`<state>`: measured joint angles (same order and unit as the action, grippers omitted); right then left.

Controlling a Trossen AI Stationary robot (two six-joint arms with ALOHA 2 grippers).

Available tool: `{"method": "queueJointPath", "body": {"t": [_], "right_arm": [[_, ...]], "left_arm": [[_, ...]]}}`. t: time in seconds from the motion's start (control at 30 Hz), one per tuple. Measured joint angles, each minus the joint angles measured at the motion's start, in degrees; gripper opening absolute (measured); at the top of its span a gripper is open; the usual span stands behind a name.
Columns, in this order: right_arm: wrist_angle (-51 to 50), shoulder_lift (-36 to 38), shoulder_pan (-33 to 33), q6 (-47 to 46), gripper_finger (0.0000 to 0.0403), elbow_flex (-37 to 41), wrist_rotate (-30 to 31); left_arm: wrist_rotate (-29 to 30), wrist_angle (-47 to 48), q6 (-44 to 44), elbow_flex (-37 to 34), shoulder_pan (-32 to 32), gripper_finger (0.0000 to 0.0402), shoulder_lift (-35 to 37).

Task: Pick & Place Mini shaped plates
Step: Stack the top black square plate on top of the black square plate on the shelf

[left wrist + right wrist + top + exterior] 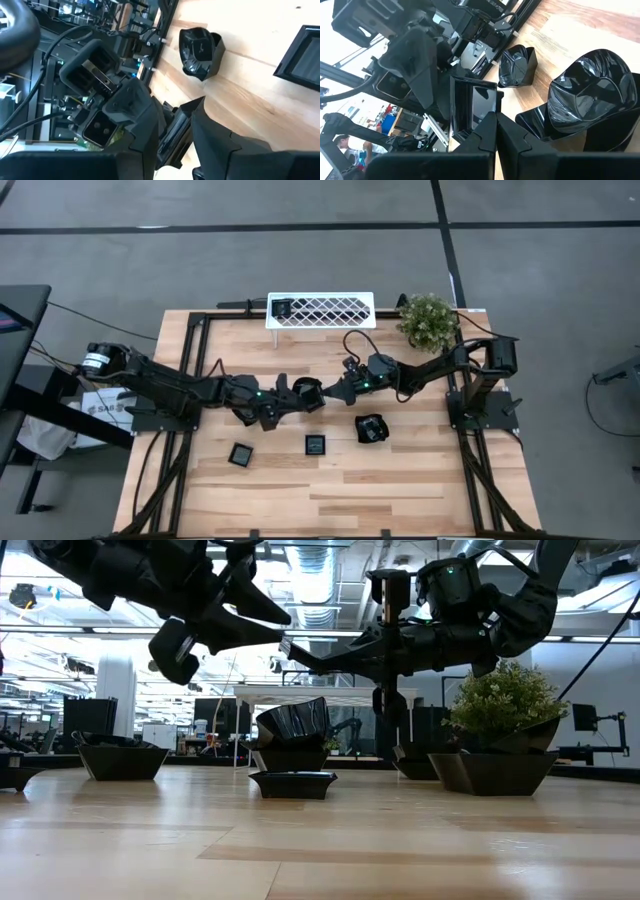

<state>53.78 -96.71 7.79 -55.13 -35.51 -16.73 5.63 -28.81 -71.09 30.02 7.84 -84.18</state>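
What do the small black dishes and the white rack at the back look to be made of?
The deep dish looks like glossy black moulded plastic: sharp highlights run along its facets, though glazed ceramic can't be ruled out. The flat square plate has a duller greyish centre. The white rack looks like matte painted metal or plastic, cut as an open lattice.

rack point(320, 310) behind | plant point(427, 320) right of it (back edge)

Two matte black jointed arms point(180, 388) carry looping black cables and small green indicator lights.
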Motion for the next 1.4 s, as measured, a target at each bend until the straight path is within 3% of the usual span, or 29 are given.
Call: {"method": "queueJointPath", "body": {"t": [0.23, 0.57, 0.97, 1.1, 1.23, 1.33, 1.4], "right_arm": [[-0.02, 0.0, 0.0, 0.15, 0.0, 0.0, -0.02], [-0.02, 0.0, 0.0, 0.15, 0.0, 0.0, -0.04], [-0.02, 0.0, 0.0, 0.14, 0.0, 0.0, -0.17], [-0.02, 0.0, 0.0, 0.11, 0.0, 0.0, -0.17], [-0.04, 0.0, -0.02, 0.09, 0.0, 0.0, -0.17], [-0.1, 0.0, -0.01, 0.09, 0.0, 0.0, -0.17], [-0.11, 0.0, -0.01, 0.12, 0.0, 0.0, -0.17]], "left_arm": [[-2.51, -0.01, 1.38, 0.0, -0.55, 0.0101, 0.0], [-2.73, 0.01, 1.55, 0.0, -1.28, 0.0009, 0.0], [-2.3, -3.96, 4.87, 0.0, 0.19, 0.0013, 0.0], [5.33, -7.23, 5.87, 0.04, 2.42, 0.0038, 0.08], [17.8, -7.45, 7.51, 1.78, 4.92, 0.0064, 0.17], [27.06, -4.46, 8.65, 5.17, 6.12, 0.0068, 0.26], [29.92, 0.0, 8.55, 7.93, 6.85, 0.0063, 0.26]]}}
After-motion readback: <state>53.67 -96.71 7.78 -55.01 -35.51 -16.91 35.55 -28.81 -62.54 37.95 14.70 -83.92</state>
